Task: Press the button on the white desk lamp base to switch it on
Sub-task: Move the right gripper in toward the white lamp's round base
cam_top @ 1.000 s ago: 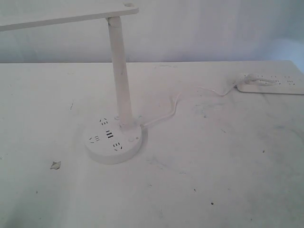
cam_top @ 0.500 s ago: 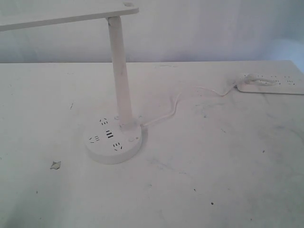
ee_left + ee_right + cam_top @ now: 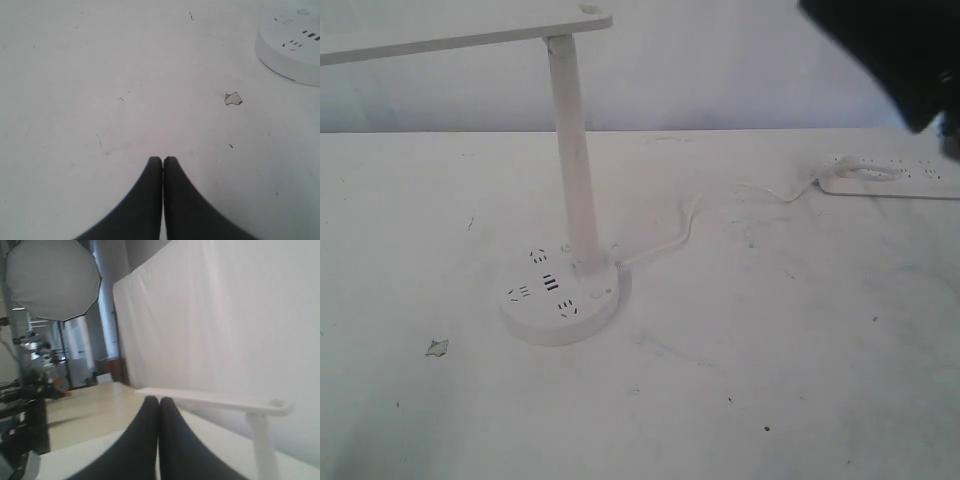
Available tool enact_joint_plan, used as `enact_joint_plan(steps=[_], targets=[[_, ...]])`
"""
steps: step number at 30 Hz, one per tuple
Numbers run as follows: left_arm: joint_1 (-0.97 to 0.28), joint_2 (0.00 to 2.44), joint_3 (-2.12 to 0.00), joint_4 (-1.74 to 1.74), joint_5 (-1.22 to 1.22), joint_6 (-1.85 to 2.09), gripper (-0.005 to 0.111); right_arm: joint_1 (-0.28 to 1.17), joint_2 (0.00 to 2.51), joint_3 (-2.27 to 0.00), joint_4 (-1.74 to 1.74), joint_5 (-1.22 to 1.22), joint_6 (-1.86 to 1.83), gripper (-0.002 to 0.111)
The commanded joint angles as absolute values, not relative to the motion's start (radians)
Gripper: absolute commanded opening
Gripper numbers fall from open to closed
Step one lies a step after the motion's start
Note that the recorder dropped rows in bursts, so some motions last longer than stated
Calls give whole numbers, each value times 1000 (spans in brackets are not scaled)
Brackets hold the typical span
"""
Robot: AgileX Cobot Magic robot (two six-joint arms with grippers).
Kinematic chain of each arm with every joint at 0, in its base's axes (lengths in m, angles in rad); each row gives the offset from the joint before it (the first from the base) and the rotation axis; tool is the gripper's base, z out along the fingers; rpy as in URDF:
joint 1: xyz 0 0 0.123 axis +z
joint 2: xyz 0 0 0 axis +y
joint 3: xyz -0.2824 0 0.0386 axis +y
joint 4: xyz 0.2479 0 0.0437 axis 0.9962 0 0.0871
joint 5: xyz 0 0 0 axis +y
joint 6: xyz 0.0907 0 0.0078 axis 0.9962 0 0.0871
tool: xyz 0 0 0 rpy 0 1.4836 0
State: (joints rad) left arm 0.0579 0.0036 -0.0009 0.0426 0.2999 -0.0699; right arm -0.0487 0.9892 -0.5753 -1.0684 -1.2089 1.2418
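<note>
One white desk lamp base point(image 3: 560, 302) is sitting left of centre on the pale surface point(image 3: 770, 390), its top showing dark socket holes and USB slots. A small round mark point(image 3: 607, 293) near the rim, beside the column's foot, is probably the button, though it is too small to be sure. The slim column point(image 3: 575, 160) is rising from the base to the long flat head point(image 3: 450, 30), and a thin cord point(image 3: 682, 225) is trailing away to a power strip point(image 3: 890, 178) at the far right.

As a judgement, the base is looking like rigid, fairly light plastic that could skate or rock under its tall column. It is asking for a straight downward press on the button rather than a grasp. Any steadying is best done at the rim.

A torn scrap point(image 3: 233, 98) is lying between the base and the left end effector point(image 3: 163, 160). That end effector is hovering over bare surface with its fingers pressed together, holding nothing. The right arm point(image 3: 885, 45) is showing only as a dark shape at the upper right. The right end effector point(image 3: 159, 401), fingers likewise together and empty, is pointing toward the lamp head, well apart from the base.
</note>
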Motion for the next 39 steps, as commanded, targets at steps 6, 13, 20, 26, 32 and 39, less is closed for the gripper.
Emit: enact_joint_plan(steps=[6,13,20,26,32,39], targets=[[58,0,0,36,306,-71,0,459,1338,-587,-1058,-932,721,0],[58,0,0,36,306,-71,0,494,1542,-630,-631,-710,621,0],[58,0,0,36,306,-71,0,494,1708,-693,-579,-697,631,0],[58,0,0,36,306,-71,0,494,1797,-740,-579,-687,631,0],[58,0,0,36,306,-71,0,494,1852,-802,-579,-484,631,0],[58,0,0,36,306,-71,0,494,1857,-862,-579,-337,666,0]])
